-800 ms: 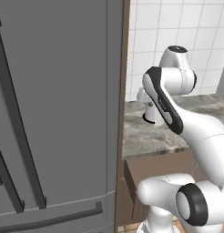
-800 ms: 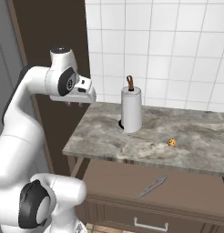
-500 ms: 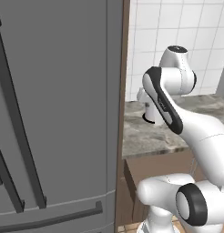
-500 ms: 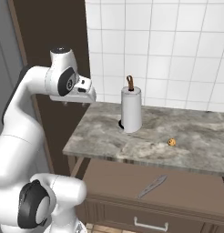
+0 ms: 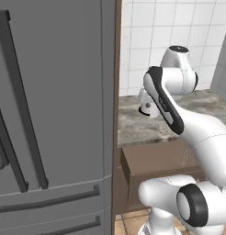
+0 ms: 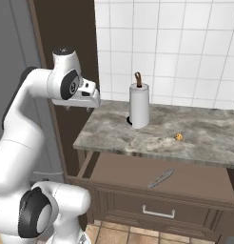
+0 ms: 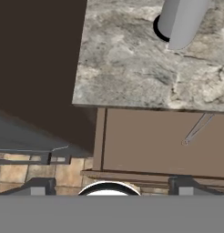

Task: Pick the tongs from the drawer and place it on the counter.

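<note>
Only the base has moved: tool (image 7: 107,186) spread wide over the open drawer (image 6: 195,178), tongs (image 6: 160,177) partly tucked under the table (image 6: 152,136) edge.

Even, flat rendered light; soft blur.

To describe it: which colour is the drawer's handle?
Silver; the drawer's handle shows best in the right base view.

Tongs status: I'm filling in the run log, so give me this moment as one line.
tongs: lying in open drawer | end effector: open, empty, above counter edge
</note>
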Controlling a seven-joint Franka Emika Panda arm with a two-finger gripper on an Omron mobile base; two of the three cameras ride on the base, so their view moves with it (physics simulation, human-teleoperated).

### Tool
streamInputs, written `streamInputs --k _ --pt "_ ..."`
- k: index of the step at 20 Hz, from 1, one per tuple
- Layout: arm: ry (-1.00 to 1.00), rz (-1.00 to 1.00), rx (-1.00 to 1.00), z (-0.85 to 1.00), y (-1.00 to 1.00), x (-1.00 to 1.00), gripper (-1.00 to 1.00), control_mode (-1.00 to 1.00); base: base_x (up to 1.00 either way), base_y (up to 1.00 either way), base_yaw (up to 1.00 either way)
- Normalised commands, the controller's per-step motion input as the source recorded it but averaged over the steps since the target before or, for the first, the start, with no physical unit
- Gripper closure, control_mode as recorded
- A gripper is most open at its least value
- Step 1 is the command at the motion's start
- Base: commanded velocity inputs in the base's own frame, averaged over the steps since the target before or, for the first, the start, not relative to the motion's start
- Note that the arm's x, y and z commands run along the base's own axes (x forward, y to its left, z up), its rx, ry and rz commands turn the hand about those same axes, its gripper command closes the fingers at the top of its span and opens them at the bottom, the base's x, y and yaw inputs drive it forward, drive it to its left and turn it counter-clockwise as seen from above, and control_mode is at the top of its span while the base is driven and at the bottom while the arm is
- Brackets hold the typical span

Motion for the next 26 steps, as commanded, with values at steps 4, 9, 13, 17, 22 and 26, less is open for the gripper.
streamInputs --k 4,9,13,17,22,26 --pt "0.00 0.00 0.00 0.00 0.00 0.00 -1.00 1.00 -0.49 -0.06 0.00" --pt "0.00 0.00 0.00 0.00 0.00 0.00 -1.00 1.00 -0.11 -0.19 0.00" --pt "0.00 0.00 0.00 0.00 0.00 0.00 -1.00 1.00 0.00 -0.29 0.00" --pt "0.00 0.00 0.00 -0.02 -0.11 0.00 -1.00 -1.00 0.00 -0.13 0.00" --pt "0.00 0.00 0.00 -0.10 -0.23 0.00 -1.00 -1.00 0.00 0.00 0.00" --pt "0.00 0.00 0.00 -0.20 -0.26 0.00 -1.00 -1.00 0.00 0.00 0.00"
